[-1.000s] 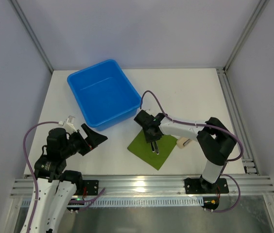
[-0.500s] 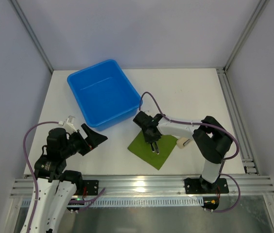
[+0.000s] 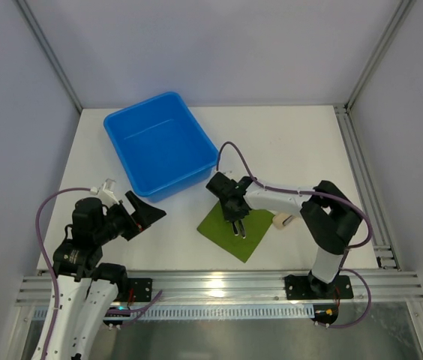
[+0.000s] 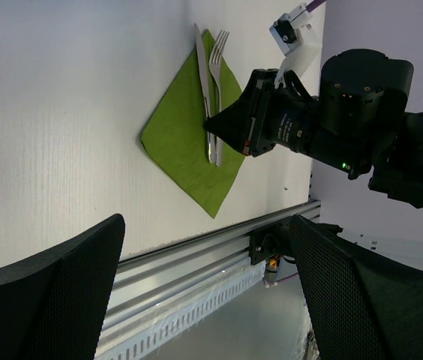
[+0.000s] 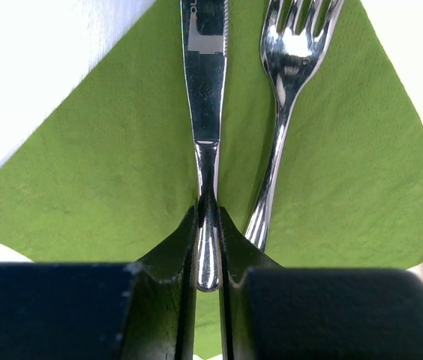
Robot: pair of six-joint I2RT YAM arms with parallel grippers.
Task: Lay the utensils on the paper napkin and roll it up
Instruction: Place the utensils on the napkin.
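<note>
The green paper napkin (image 3: 230, 234) lies as a diamond near the table's front edge. Two utensils rest on it side by side: a silver knife (image 5: 205, 75) and a fork (image 5: 286, 90) to its right. My right gripper (image 5: 208, 217) is low over the napkin (image 5: 84, 187), shut on the knife's handle end, one finger on each side. From the left wrist view the knife (image 4: 202, 67) and fork (image 4: 217, 56) point away from that gripper (image 4: 215, 127). My left gripper (image 3: 148, 210) hangs open at the front left, well clear of the napkin, holding nothing.
A blue bin (image 3: 174, 185) stands at the back left of the napkin. A beige cylinder (image 3: 282, 220) lies just right of the napkin, under the right arm. An aluminium rail (image 3: 219, 283) runs along the table's front edge.
The right gripper's jaws have closed in on the knife handle, and the gripper has shifted slightly left over the napkin. The left arm has not moved.
</note>
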